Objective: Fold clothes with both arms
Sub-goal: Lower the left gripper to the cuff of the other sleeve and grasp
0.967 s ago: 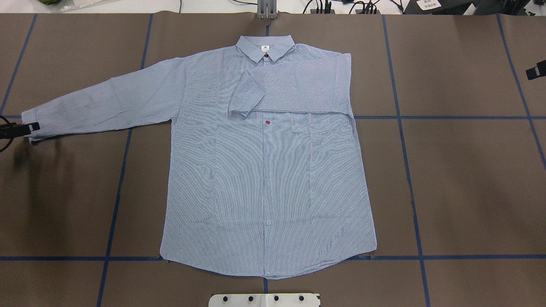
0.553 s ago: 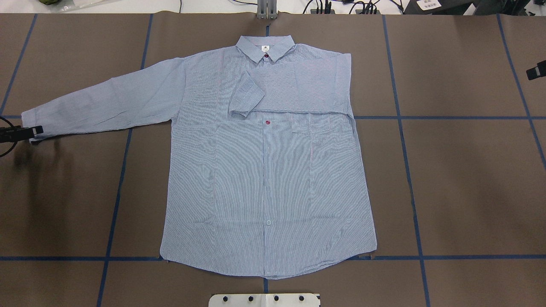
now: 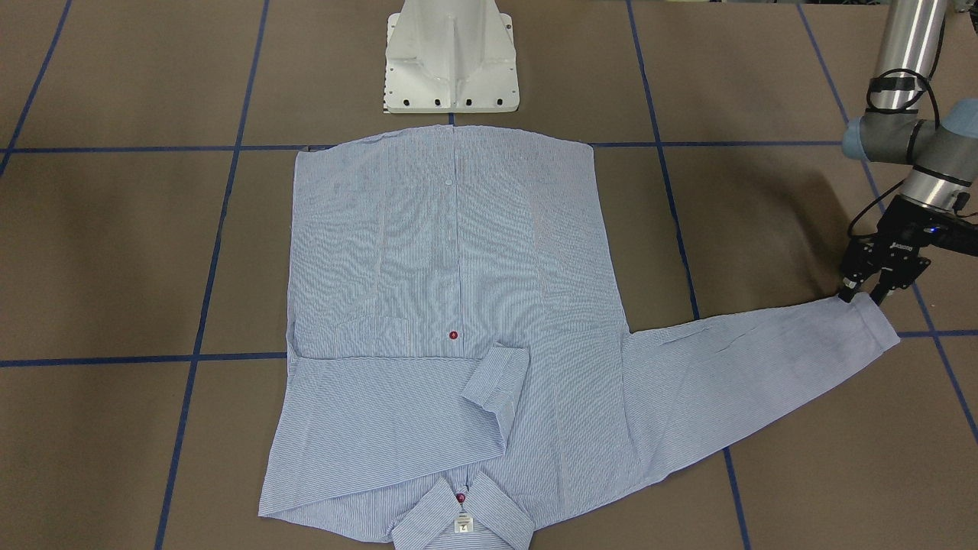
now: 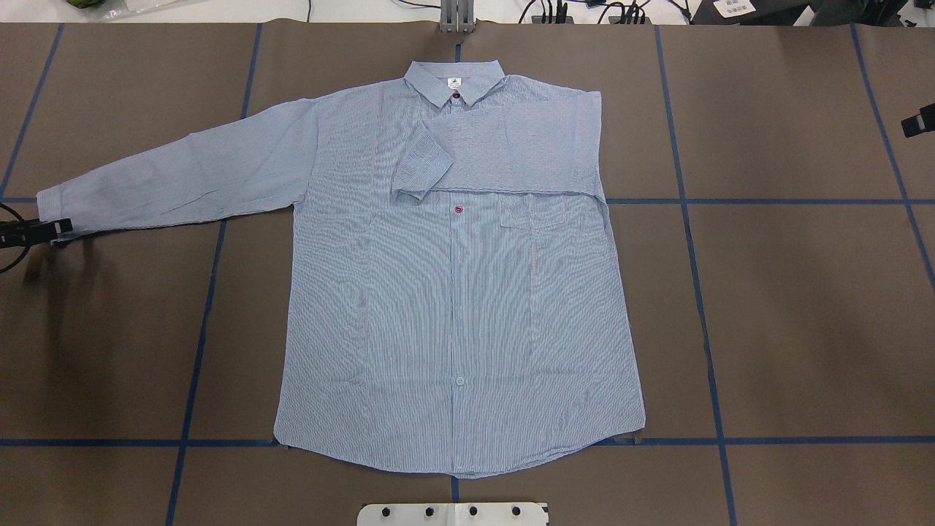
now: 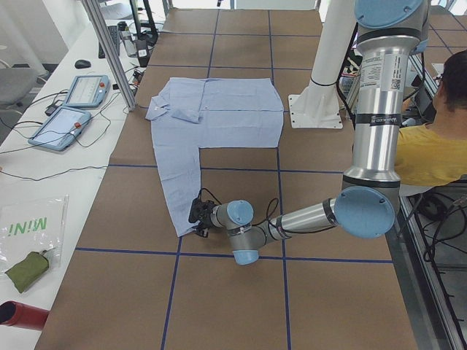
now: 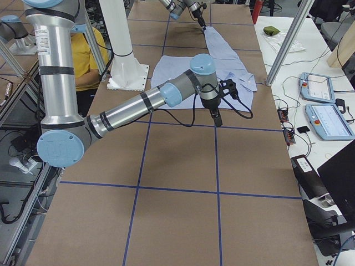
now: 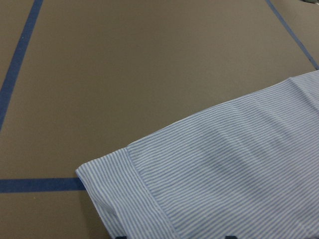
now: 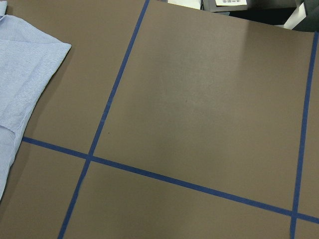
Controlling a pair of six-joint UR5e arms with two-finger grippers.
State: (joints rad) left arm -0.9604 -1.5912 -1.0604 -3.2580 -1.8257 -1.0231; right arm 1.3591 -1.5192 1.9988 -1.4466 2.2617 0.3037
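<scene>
The table [image 4: 789,307], covered in brown paper and crossed by blue tape lines, carries the striped button-up shirt [image 4: 453,292] at its middle. The shirt lies front up, with the collar toward the far edge and the hem toward the robot's edge. The left arm [image 3: 905,61] reaches out low over the table's left end. The right arm hangs over the right end, well apart from the cloth.

The sleeve on the robot's right [image 4: 504,153] is already laid across the chest. The outstretched sleeve [image 4: 182,175] is the one not yet folded. Its long axis runs from the shoulder out toward the table's left end, slanting a little toward the robot's edge.

The cuff [image 3: 871,325] ends that sleeve, and the left gripper [image 3: 862,296] stands at the cuff's corner on the robot's side. Its fingers [image 3: 845,293] are apart, one on each side of the cuff's edge, and nothing is clamped. From them the whole sleeve leads away toward the table's middle. So the left arm is plainly the nearer one, and the likely next move is to close on the cuff and carry it inward along that axis.

The right gripper [image 4: 919,120] is held high over the table at the right end, and I cannot tell how its fingers stand.
</scene>
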